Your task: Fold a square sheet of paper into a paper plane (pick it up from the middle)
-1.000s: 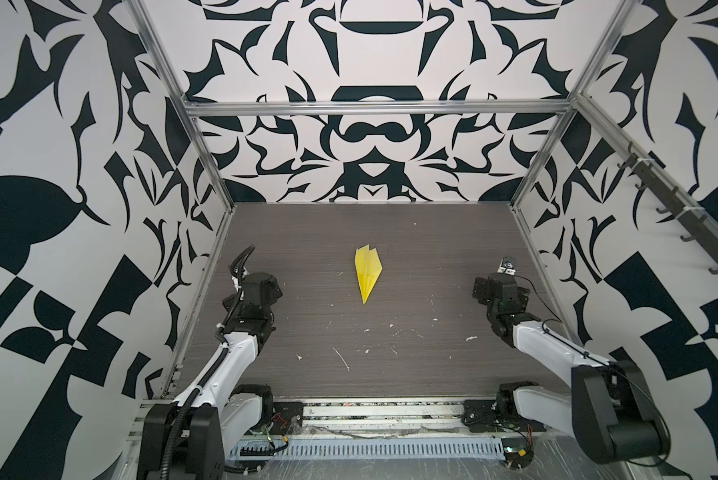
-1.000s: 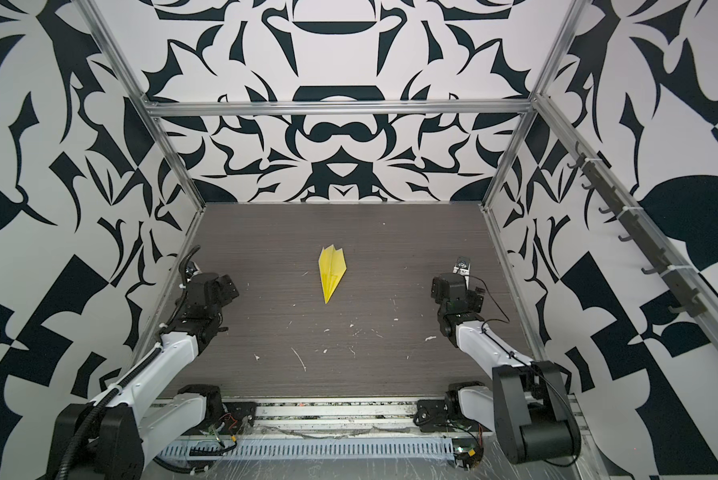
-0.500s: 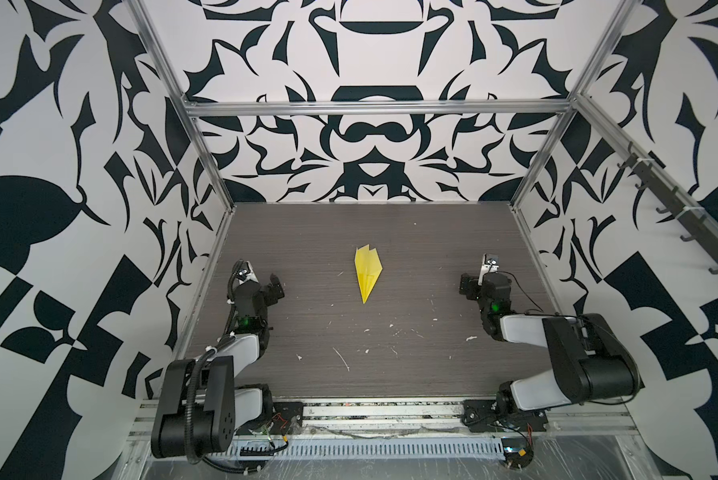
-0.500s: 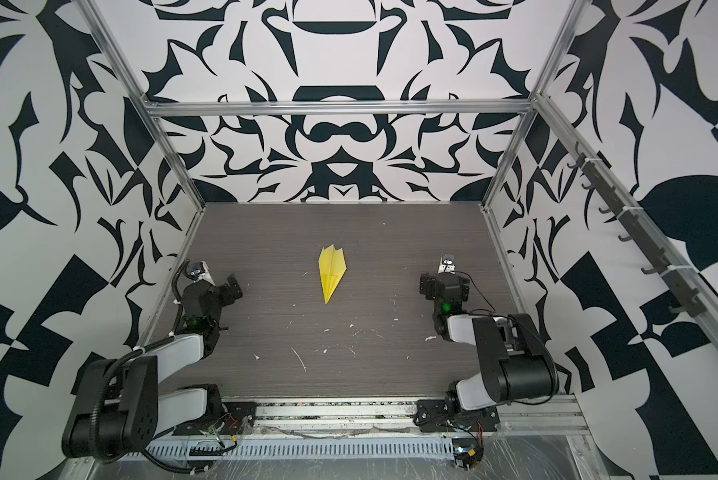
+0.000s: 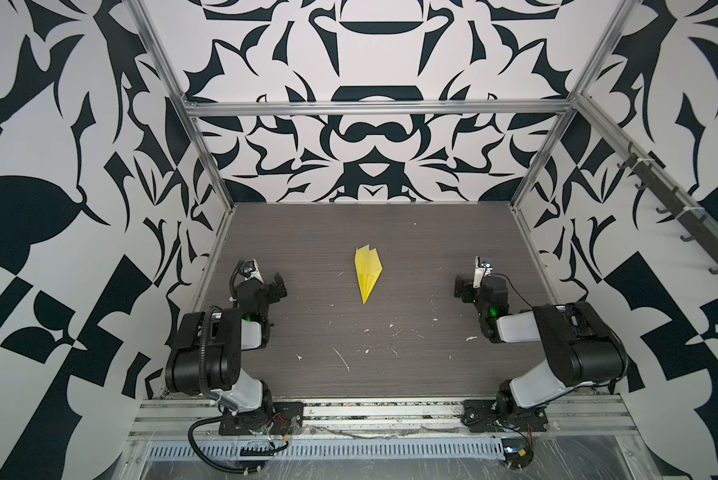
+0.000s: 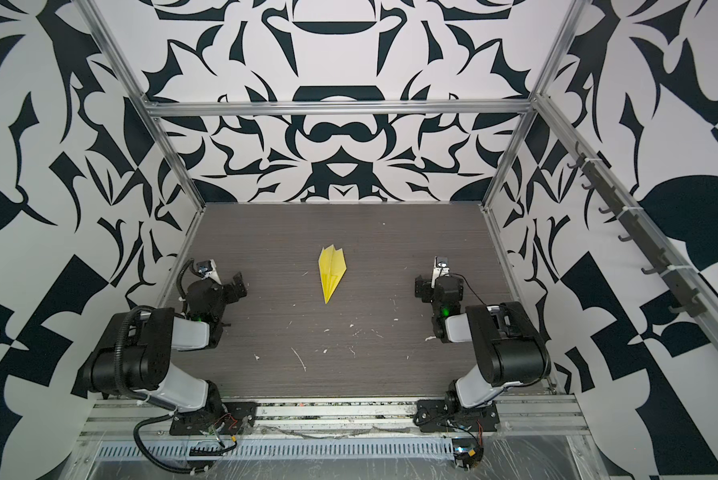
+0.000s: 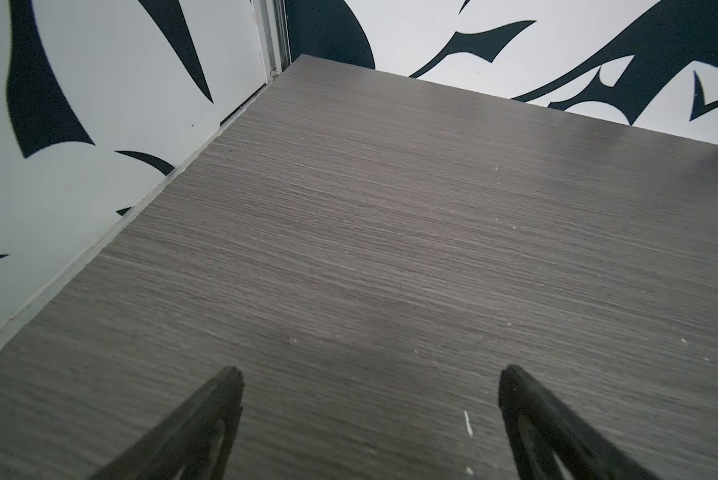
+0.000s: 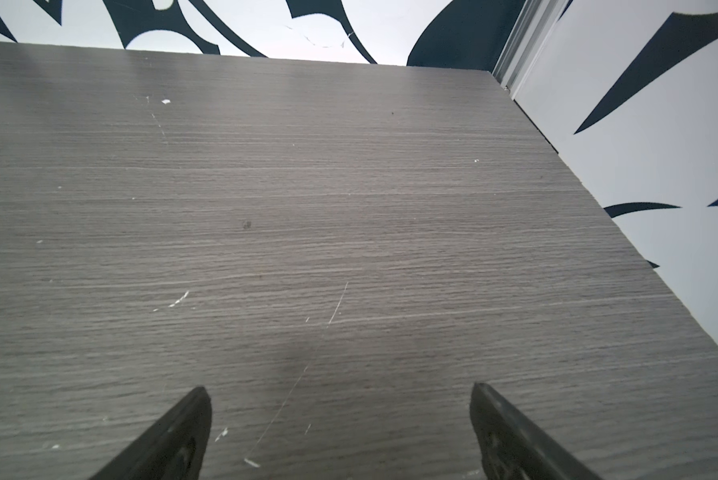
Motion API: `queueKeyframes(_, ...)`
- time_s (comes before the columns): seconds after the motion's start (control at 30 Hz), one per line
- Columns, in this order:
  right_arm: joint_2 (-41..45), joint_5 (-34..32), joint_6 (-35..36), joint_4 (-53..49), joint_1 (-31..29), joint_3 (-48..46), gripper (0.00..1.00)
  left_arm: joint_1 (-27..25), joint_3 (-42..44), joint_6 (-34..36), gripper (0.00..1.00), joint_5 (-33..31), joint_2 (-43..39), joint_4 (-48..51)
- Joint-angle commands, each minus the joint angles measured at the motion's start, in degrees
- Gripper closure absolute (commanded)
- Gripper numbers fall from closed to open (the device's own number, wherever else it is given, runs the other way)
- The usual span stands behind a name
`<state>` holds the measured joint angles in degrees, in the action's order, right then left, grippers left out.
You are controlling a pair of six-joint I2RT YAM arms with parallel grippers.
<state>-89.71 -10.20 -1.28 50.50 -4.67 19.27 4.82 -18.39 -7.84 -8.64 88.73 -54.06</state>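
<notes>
I reckon folding is done: the plane lies alone on the table, with my left gripper and right gripper well clear, jaws apart and empty.

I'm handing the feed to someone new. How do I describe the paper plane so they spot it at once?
Start from the grey wood-grain table inside the black-and-white patterned walls. Near its middle lies the paper plane, a narrow dart with its tip pointing toward the table's near edge. It is the only yellow thing there; the white flecks nearby are tiny scraps.
</notes>
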Motion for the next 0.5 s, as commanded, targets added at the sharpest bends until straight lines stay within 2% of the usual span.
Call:
queueKeyframes(0.0,0.8,0.4,0.4,2.3,0.2,0.7,0.00,0.2,-2.4,0.1,0.01,0.4,-0.1,1.4)
queueKeyframes(0.47,0.5,0.3,0.3,3.1,0.2,0.5,0.00,0.2,-2.8,0.1,0.01,0.4,0.1,1.9)
